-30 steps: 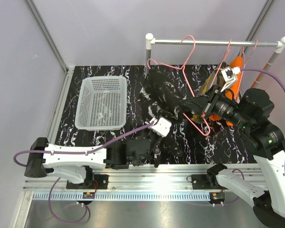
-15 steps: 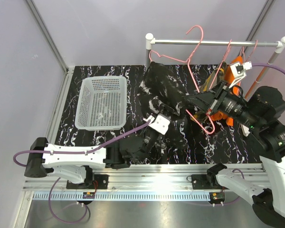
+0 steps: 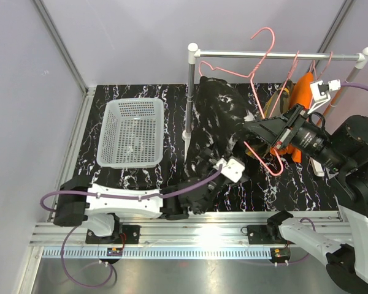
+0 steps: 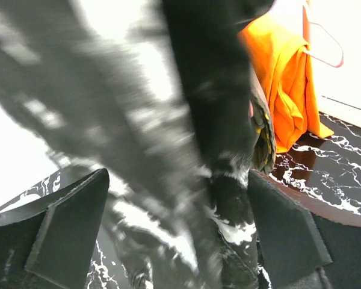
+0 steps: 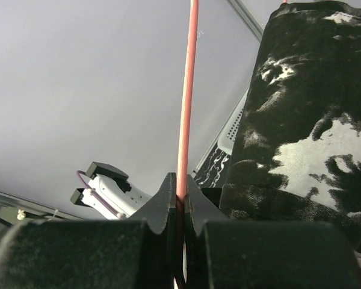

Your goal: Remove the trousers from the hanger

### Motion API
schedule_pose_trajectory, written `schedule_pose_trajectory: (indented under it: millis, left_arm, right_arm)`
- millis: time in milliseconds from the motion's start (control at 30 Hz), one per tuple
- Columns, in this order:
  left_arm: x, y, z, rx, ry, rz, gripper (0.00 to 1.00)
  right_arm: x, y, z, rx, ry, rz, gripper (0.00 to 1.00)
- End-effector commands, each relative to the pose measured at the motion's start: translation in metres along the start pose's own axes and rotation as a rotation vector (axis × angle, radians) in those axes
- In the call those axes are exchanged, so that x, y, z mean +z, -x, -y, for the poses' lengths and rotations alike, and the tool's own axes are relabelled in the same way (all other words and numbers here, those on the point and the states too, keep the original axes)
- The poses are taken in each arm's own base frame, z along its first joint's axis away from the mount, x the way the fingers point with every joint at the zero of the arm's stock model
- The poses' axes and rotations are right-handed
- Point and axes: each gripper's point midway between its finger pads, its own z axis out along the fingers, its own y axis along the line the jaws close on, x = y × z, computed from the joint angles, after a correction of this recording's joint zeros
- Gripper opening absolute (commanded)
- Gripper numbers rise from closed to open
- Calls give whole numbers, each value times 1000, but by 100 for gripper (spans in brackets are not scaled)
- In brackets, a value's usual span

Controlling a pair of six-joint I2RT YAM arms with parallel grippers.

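Since the earlier frames, the pink hanger (image 5: 188, 90) has been raised and carried rightward, so that its hook is now seen above the rail (image 3: 276, 55). The left arm has been stretched further right along the marbled surface (image 3: 172, 98). The hanger's wire is clamped between the closed fingers of the right pincer (image 5: 180, 186). The black trousers (image 3: 218, 107), splotched with white, are draped over the hanger just beside that pincer, and their lower part is trailed down to the surface. The left pincer (image 4: 177, 198) is held spread wide, with the blurred black cloth seen between its fingers but not pinched. The camouflage trousers (image 4: 263, 135) and the orange trousers (image 4: 283, 90) are hung together from the right part of the rail. A white basket (image 3: 132, 131) is set on the left of the surface, well apart from the garments.
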Motion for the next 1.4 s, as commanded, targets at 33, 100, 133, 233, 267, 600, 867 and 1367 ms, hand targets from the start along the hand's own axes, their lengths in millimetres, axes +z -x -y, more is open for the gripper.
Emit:
schedule_pose_trajectory:
  millis: [33,100,133,233,267,600,867,1367]
  left_arm:
    - [19,39,-14,-165,112,96,99]
    - [26,41,-13,-189,124,98,99]
    - [32,39,-19,-194,150,92,99]
    - [46,33,-30,-210,228,70,99]
    - [48,32,-34,-221,241,73,99]
    - [59,51,-64,-289,366,156,19]
    - [21,109,-145,-309,571,301,0]
    - [-46,165,-221,-308,441,340,0]
  right_arm:
    - [-27,33,-64,-56,226,130,0]
    - [-32,30,-68,-51,245,127,0]
    - [-34,30,-70,-49,253,127,0]
    - [-45,29,-80,-52,282,129,0]
    - [-48,27,-84,-53,297,119,0]
    - [-65,9,-91,-34,364,84,0]
    - [-62,-3,-54,-68,225,99,0]
    - [-20,-28,45,-119,-87,47,0]
